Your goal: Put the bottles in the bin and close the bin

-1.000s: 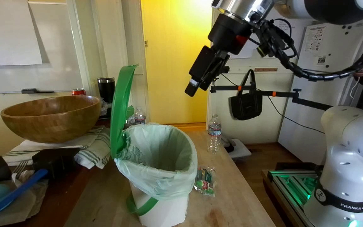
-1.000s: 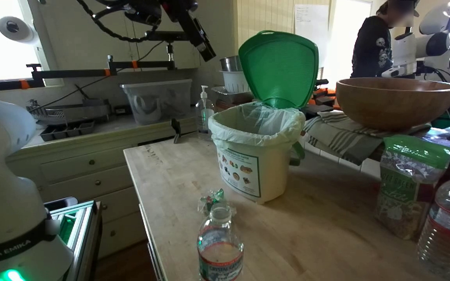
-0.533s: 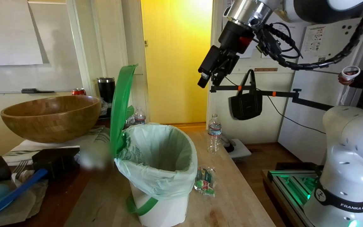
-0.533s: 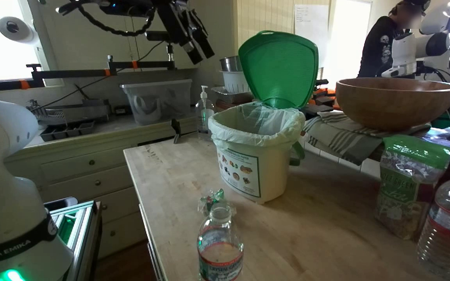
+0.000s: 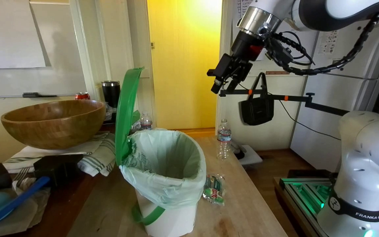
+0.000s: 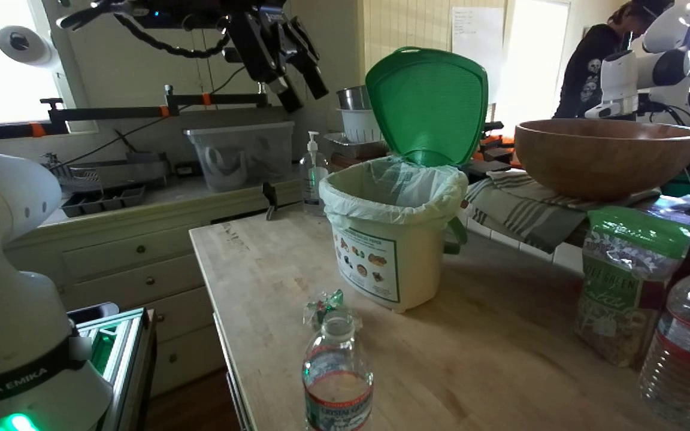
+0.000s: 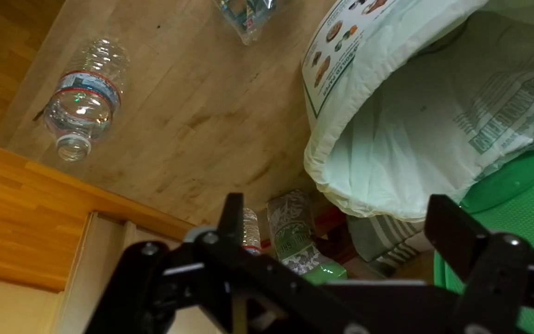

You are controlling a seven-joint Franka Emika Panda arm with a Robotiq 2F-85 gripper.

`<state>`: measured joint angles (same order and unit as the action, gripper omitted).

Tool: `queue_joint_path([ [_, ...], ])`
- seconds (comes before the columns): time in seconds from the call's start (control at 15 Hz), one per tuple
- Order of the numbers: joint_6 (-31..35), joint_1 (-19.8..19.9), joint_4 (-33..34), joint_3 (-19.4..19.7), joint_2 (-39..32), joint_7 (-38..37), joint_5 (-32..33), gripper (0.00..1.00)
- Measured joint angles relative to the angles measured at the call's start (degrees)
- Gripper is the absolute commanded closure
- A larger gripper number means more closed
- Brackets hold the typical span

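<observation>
The white bin [image 5: 173, 219] stands on the wooden table with its pale liner and green lid [image 6: 429, 102] raised; it also shows in the wrist view [image 7: 336, 51]. One clear bottle [image 6: 339, 383] stands upright near the table edge, and shows whole in the wrist view [image 7: 84, 97]. Another bottle [image 6: 689, 347] stands beside a green-topped bag; in the wrist view [image 7: 251, 232] a finger partly hides it. My gripper [image 5: 224, 88] is open and empty, high above the table in both exterior views [image 6: 305, 96]. In the wrist view its fingertips are wide apart [image 7: 336, 199].
A crumpled wrapper [image 5: 214, 189] lies beside the bin. The green-topped bag [image 6: 632, 287], a wooden bowl [image 6: 608, 157] on striped towels [image 6: 518, 209], and a pump bottle [image 6: 314, 176] stand around the table. A black bar [image 5: 285, 98] runs behind the gripper.
My gripper's jaws have stayed wide open. In an exterior view the gripper has shifted right, towards the robot base. Bottles and bin have not moved.
</observation>
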<state>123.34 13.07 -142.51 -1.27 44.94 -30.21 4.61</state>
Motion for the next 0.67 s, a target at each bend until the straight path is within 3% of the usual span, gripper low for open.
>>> queue_joint_path([
  [0.33,0.00,0.37,0.04,-0.20,-0.22,-0.02,0.00,0.00],
  [0.67,-0.35,4.12,1.52,1.74,-2.60,-0.24,-0.13,0.00],
])
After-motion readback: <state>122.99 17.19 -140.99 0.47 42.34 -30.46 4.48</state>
